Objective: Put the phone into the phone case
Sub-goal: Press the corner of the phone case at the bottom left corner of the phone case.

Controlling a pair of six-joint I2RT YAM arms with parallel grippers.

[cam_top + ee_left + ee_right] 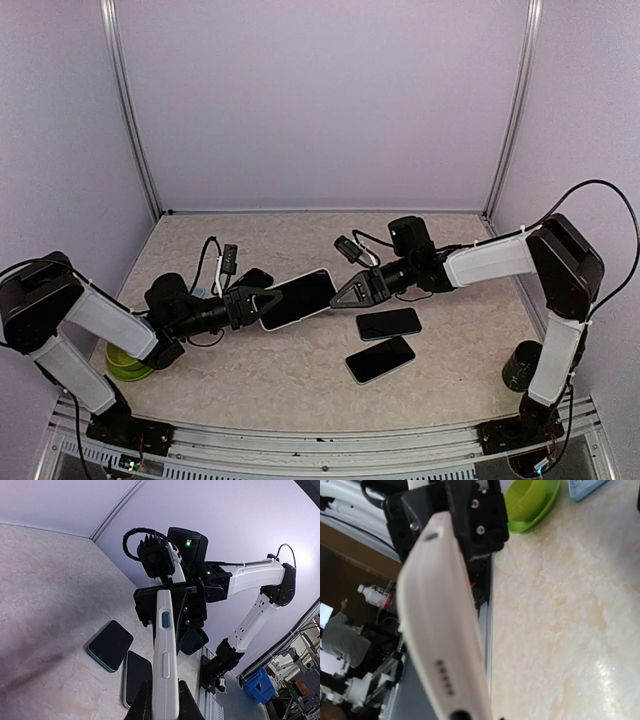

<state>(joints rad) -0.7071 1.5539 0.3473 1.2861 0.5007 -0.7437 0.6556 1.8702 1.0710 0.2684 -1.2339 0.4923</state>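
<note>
The phone case (298, 299) is white with a dark phone screen showing inside its rim. It is held off the table, edge-on in the left wrist view (165, 650). My left gripper (262, 303) is shut on its near end, a finger on each flat side (161, 692). My right gripper (340, 295) is shut, its tip right at the case's far end; I cannot tell whether it touches. The case's speaker-hole edge (440, 630) fills the right wrist view and my right fingers are hidden.
Three loose phones lie on the table: a dark one (389, 323) with a teal edge (110, 645), a white-rimmed one (380, 359) (137, 672) and another dark one behind my left gripper. A green bowl (128, 362) (527, 502) sits front left. A dark cup (522, 365) stands front right.
</note>
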